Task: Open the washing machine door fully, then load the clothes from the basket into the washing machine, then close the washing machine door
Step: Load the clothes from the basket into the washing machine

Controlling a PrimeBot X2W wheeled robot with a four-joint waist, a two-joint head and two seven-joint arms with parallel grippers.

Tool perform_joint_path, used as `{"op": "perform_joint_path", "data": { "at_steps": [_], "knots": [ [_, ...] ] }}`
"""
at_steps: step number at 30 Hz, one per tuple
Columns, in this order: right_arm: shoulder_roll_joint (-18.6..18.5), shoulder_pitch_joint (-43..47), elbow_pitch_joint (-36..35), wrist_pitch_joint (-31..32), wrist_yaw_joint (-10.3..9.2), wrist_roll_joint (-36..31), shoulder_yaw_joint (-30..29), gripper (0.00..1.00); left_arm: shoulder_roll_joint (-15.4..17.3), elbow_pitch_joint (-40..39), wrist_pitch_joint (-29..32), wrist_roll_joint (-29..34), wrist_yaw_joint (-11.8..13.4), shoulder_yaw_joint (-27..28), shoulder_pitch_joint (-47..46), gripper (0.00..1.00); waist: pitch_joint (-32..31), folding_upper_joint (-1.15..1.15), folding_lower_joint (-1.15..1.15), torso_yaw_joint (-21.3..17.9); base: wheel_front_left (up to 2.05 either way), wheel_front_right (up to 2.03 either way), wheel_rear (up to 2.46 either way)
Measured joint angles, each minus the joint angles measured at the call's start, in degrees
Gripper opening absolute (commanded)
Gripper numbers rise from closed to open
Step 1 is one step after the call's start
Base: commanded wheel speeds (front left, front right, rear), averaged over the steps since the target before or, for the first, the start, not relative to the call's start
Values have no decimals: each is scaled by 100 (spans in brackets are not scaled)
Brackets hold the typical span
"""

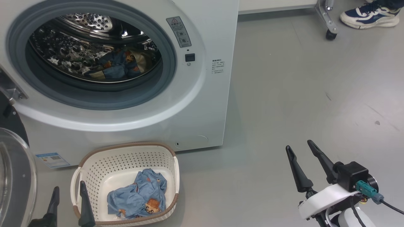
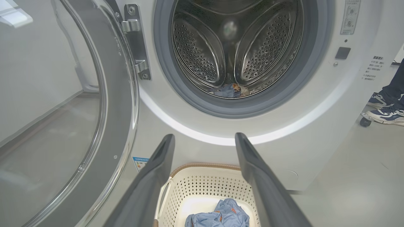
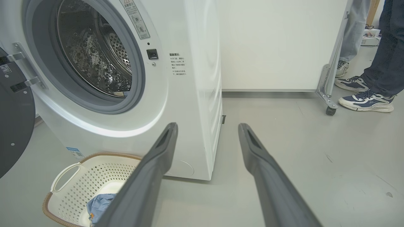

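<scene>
Head view: the left gripper hung wide open and empty by the basket, with the clothes just to its right. The right gripper, also open and empty, sat well apart. Left wrist view: the bundle lay dead ahead, between the fingers. Right wrist view: the basket was far off left, so the left arm looked nearer.

Open door, clothes in basket and drum

Before washing machine: basket; clothes in basket and drum; door at left.
</scene>
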Motion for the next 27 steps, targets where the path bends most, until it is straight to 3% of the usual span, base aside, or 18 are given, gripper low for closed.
{"op": "perform_joint_path", "data": {
  "at_steps": [9, 27],
  "knots": [
    [14, -184, -129, 0, 0, 1, 69, 100, 93, 85, 0, 137, -2, -40, -257, 100, 591, 0, 0, -151, 0, 0, 0],
    [-54, -967, -342, 0, 0, 13, 43, 100, 455, 315, 159, 167, -53, 79, -1737, 100, 2020, 0, 0, -443, 0, 0, 0]
  ]
}}
